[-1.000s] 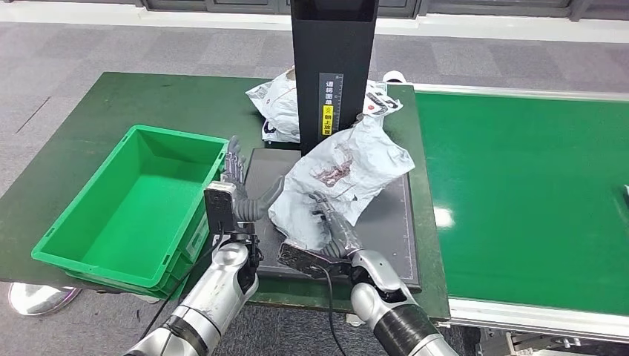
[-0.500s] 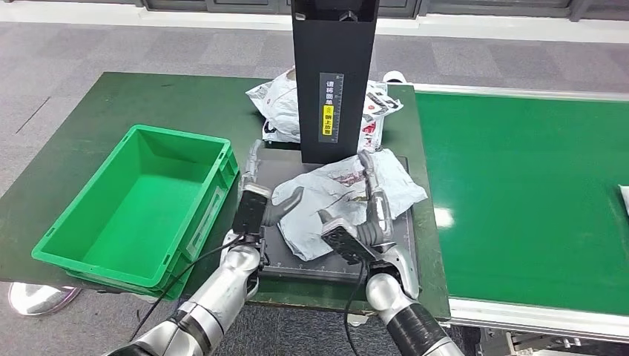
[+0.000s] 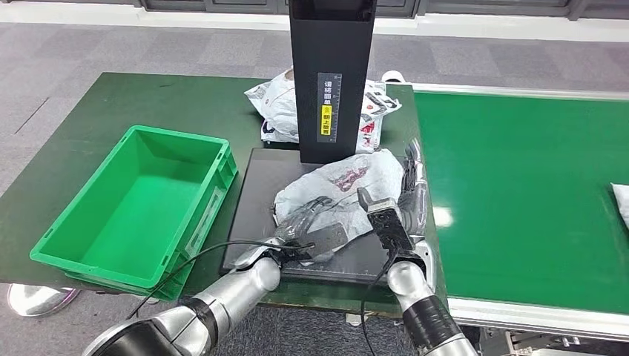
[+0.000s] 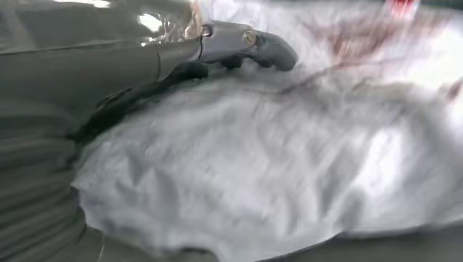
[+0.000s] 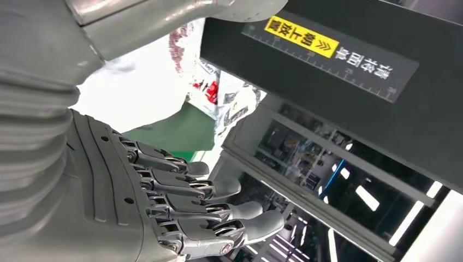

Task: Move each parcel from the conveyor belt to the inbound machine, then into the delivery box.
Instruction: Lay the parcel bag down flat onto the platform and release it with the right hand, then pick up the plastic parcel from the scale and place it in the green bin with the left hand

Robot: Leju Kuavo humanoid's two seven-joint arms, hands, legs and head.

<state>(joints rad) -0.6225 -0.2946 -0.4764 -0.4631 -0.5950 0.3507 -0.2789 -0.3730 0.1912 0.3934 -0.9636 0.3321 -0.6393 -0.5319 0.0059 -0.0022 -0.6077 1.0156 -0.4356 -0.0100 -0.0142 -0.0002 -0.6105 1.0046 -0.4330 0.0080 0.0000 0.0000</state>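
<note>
Parcel [image 3: 337, 189]: crumpled white poly mailer with dark red print, lying on the machine's black plate, just at 6 o'clock of the black column.
Feel: looks light, soft and limp; glossy film, likely slippery; no stiff edge to hook; contents hidden, so fragility unknown.
Hold: best judged as a pinch on a bunched fold near the 7 o'clock corner, or a scoop under the bulk from both sides; a flat press would only slide it.
Left hand [image 3: 303, 228]: resting on the parcel's near-left part, fingers lying over the film; left wrist view shows a finger against the white wrap; whether a fold is truly pinched, cannot tell.
Right hand [image 3: 410, 194]: at 3 o'clock of the parcel, raised edge-on, fingers [image 5: 218, 213] straight and apart, holding nothing; touching the parcel or just beside it, cannot tell.
Machine [image 3: 331, 74]: black upright column with a yellow-marked label, standing at 12 o'clock of the plate [image 3: 256, 193].
Box [image 3: 137, 204]: green crate at 9 o'clock of the plate, just beside it.
Stage: parcel sits at the machine; transfer to the box seems the step ahead, leftward over the crate wall.
Risk: limp film may slip out or drape on the crate rim.
Other parcels [image 3: 278, 107]: white bags behind the column at 12 o'clock.
Belt [image 3: 519, 200]: green conveyor at 3 o'clock, one more white bag [image 3: 621, 199] at its far edge.
</note>
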